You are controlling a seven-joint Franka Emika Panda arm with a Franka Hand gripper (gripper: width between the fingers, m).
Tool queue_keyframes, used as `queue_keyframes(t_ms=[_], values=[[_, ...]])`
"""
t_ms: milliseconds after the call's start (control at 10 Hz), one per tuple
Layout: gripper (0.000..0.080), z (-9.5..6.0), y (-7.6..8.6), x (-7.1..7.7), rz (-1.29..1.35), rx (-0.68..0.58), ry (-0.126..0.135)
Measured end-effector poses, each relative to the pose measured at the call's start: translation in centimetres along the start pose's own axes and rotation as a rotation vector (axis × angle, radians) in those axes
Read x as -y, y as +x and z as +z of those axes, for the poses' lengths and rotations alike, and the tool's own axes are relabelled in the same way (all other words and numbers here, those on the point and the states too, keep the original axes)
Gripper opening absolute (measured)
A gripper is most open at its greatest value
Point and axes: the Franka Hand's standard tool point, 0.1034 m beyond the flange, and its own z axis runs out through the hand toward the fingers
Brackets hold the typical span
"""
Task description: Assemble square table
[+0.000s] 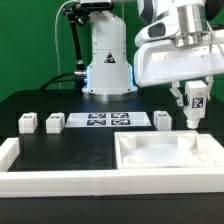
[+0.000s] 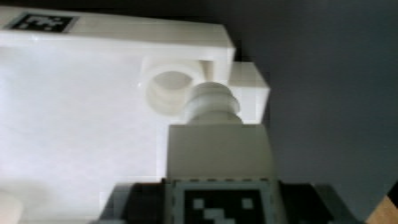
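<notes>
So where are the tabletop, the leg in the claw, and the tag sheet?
Tabletop (image 1: 165, 155): exterior view, bare inner face.
Held leg (image 1: 196, 99): exterior view, tagged side.
Marker board (image 1: 107, 121): exterior view, middle.

Four white legs (image 1: 54, 123) show: three stand on the worktop (image 1: 90, 146), and a fourth leg (image 1: 195, 99) sits in the end effector (image 1: 192, 110). There is one square tabletop (image 1: 165, 138), one marker board (image 1: 108, 121), and apparently two border bars (image 1: 50, 182).

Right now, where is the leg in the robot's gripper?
On the exterior view's right, the gripper holds the leg over the far corner of the tabletop, near its hole.
</notes>
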Motion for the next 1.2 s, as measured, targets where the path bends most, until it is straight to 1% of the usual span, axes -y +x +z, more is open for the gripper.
queue_keyframes(t_ms=[200,300,500,800,900,1100,1200], values=[[0.0287,-0.6,3.2,-1.4,-0.042,-0.028,-0.002],[0.0287,-0.7,4.4,-2.2,-0.045,-0.038,-0.004],[0.0287,-0.5,4.0,-1.9,-0.05,-0.033,-0.002],[0.0287,-0.4,3.9,-2.0,-0.049,-0.032,-0.002],[0.0287,0.1,4.3,-2.0,-0.051,-0.028,0.001],[0.0287,1.2,7.9,-2.6,-0.049,-0.054,0.006],[0.0287,1.6,8.8,-2.8,-0.046,-0.065,0.006]])
